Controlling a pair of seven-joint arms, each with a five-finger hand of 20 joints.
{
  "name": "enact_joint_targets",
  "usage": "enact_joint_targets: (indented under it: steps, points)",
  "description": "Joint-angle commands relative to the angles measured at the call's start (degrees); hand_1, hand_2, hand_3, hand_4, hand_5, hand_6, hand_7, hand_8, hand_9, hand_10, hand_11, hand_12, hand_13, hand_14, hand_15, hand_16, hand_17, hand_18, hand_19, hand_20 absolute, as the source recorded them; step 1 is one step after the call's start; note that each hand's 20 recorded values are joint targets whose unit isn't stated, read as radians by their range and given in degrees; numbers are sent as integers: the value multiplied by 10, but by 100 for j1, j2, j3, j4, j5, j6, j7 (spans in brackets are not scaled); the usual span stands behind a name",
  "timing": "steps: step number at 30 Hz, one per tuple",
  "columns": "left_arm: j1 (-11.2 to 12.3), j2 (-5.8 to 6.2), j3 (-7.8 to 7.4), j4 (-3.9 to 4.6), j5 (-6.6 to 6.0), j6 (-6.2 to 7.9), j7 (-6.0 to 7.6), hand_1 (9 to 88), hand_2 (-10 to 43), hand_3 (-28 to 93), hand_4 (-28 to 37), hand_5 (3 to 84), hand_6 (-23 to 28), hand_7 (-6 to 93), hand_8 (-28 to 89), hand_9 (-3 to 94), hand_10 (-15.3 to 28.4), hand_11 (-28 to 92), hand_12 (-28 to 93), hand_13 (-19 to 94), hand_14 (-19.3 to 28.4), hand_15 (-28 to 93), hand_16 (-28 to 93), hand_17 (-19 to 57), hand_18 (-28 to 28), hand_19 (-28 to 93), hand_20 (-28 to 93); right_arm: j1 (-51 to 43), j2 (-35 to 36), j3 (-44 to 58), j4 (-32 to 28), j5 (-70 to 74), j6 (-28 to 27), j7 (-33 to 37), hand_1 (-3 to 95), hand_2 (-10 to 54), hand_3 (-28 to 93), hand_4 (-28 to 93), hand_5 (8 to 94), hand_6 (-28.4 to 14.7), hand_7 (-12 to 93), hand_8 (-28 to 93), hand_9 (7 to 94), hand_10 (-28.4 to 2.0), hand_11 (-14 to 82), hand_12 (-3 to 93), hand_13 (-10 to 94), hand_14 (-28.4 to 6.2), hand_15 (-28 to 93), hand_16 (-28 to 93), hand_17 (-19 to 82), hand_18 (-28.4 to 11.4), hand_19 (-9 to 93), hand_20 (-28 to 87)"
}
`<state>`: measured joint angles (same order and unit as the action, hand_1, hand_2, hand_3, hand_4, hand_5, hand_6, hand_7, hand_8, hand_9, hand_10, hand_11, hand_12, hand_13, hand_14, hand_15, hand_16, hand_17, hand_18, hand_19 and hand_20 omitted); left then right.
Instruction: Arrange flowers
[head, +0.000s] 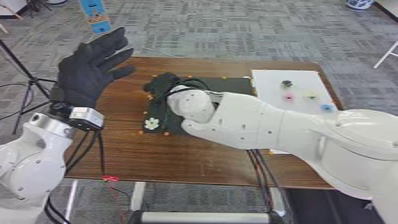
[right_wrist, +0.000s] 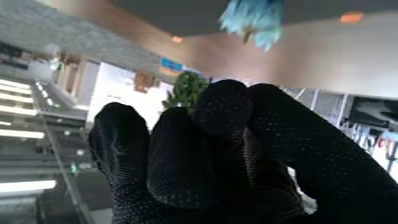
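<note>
Fingers of the left hand (head: 87, 75), in matte black fabric, are straight and loosely spread toward one o'clock, holding nothing, at ten o'clock in the head view; a thin black tripod (head: 33, 79) stands at their nine o'clock. Next comes the smooth brown wood-grain surface (head: 124, 157) with a dark mat (head: 233, 85) edged with orange dots. A white flower (head: 151, 123) with rounded petals lies at the mat's eight o'clock. Above the mat's ten o'clock is the right hand (head: 162, 84), its dotted, knitted fingers (right_wrist: 182, 165) curled; whether they grip anything I cannot tell. The right wrist view also shows a blue flower (right_wrist: 253, 20) with ragged petals and some leafy greenery (right_wrist: 185, 90). The glossy, rounded right arm (head: 258, 120) blocks much of the mat and a flat white board (head: 271, 80) at three o'clock, which bears small pink (head: 290, 97), yellowish (head: 310, 94) and blue blooms (head: 327, 107).
</note>
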<state>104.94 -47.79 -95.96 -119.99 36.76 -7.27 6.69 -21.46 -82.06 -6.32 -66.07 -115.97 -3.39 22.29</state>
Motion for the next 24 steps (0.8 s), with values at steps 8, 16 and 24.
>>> enact_joint_targets:
  steps: [8,16,24]
  points:
    - [-59,-33,11,33,-35,-84,-31,201,-53,677,-283,277,32,135,-74,201,98,105,174,166,130,109,62,-127,256,409,55,-52,-109,-144,254,-10,-368,116,244,237,932,28,326,55,196,-163,786,-113,663,403,794,-83,914,358,469,-255,932,771]
    - [145,-52,-157,-44,-26,-20,1,200,-54,679,-283,277,31,134,-74,200,98,105,174,166,130,107,62,-128,257,409,55,82,112,-249,-23,-104,-514,-141,238,244,932,33,345,53,194,-162,790,-111,665,401,799,-82,913,364,474,-254,932,776]
    - [341,-124,-297,-101,-15,28,39,202,-53,676,-283,277,32,134,-74,201,98,105,174,166,130,107,62,-129,257,409,55,217,581,13,-504,49,-177,-473,237,234,932,29,378,47,194,-161,794,-112,666,393,799,-81,911,366,474,-253,932,774]
